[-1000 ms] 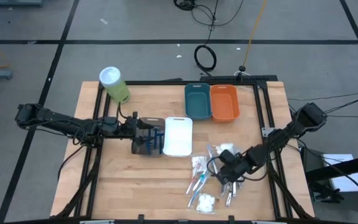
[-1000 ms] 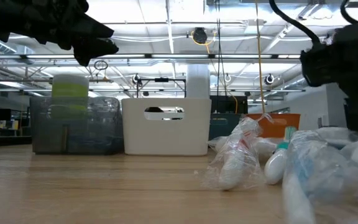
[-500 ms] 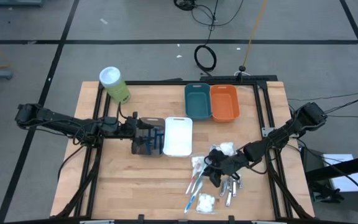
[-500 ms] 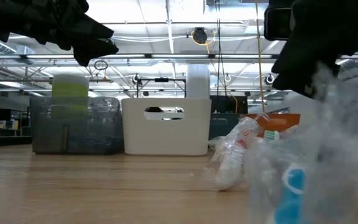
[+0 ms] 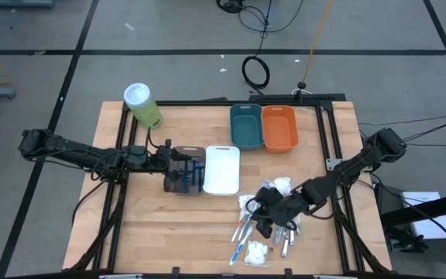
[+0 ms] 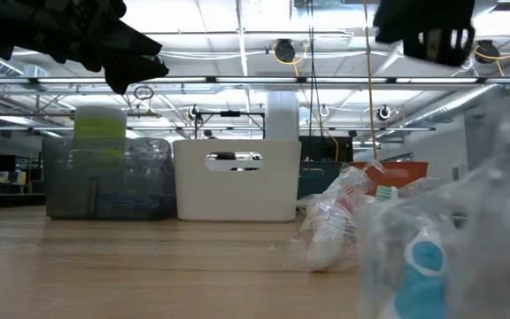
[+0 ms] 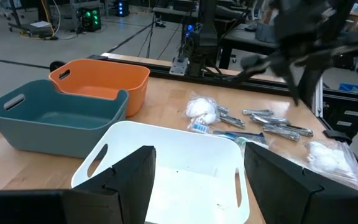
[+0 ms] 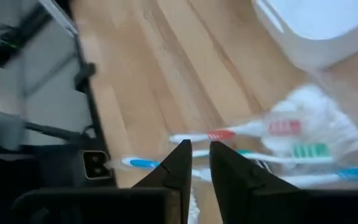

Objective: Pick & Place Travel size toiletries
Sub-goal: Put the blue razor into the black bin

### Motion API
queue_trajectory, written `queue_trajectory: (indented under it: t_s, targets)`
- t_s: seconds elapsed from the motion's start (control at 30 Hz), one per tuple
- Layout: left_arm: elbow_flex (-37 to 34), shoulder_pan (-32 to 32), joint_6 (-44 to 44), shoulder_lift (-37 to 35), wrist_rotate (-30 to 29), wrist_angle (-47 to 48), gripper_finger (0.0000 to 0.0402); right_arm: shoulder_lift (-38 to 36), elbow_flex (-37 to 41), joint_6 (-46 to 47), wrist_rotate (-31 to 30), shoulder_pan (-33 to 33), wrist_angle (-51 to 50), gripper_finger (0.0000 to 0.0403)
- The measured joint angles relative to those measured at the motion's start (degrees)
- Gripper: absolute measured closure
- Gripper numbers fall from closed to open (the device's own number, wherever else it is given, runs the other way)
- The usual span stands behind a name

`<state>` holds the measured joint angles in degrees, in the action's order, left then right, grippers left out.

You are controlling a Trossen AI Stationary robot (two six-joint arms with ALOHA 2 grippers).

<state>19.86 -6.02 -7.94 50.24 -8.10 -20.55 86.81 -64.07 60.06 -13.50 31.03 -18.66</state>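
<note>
The travel size toiletries [image 5: 263, 231] lie in a loose pile on the table's near right: wrapped toothbrushes [image 8: 229, 134], white pads [image 7: 201, 109] and silvery tubes [image 7: 272, 121]. My right gripper [image 5: 265, 215] hangs above the pile's left part, slanting down. In the right wrist view its fingers [image 8: 197, 163] stand only a narrow slit apart with nothing between them. My left gripper [image 7: 197, 186] waits open above the brown bin [image 5: 184, 172], facing the white bin [image 7: 166, 155].
The white bin [image 5: 221, 169] stands beside the brown bin at mid table. The teal bin [image 5: 246, 125] and the orange bin [image 5: 279, 128] stand at the far edge, and a green canister [image 5: 142, 106] at the far left. Bare wood lies at the near left.
My right gripper has risen from the pile, gone a little toward the table's left and rolled. A plastic-wrapped blue toothbrush has come out of the pile toward the near edge and now lies close before the low camera.
</note>
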Motion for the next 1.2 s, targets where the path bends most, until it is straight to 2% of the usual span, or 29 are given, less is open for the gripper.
queue_trajectory:
  t_s: [0.07,0.17,0.27,0.33,0.47,0.67,1.03,1.2]
  targets:
    - [0.0,0.0,0.0,0.0,0.0,0.2,0.0158,2.2,-5.5,0.7,-1.3,0.4,-8.1,0.0361]
    - [0.0,0.0,0.1,0.0,-0.4,1.2,0.0158,7.3,-12.3,6.8,-0.9,0.6,-23.0,0.0380]
    - [0.0,0.0,0.2,0.0,-1.5,2.2,0.0158,13.1,-16.4,15.0,4.2,0.5,-36.6,0.0398]
    - [0.0,0.0,0.3,0.0,-2.2,2.7,0.0158,16.4,-17.1,18.0,8.3,0.2,-40.2,0.0399]
    - [0.0,0.0,0.3,0.0,-2.5,3.4,0.0158,21.0,-17.0,18.4,12.1,0.2,-40.3,0.0392]
    - [0.0,0.0,0.3,0.0,-2.5,4.6,0.0158,22.2,-17.0,17.2,9.4,-0.3,-40.8,0.0376]
    - [0.0,0.0,0.0,0.0,-2.5,6.0,0.0158,20.2,-16.6,15.8,4.5,-1.1,-40.0,0.0250]
    - [0.0,0.0,0.0,0.0,-2.5,6.0,0.0158,20.2,-12.8,17.5,4.7,-1.7,-34.9,0.0231]
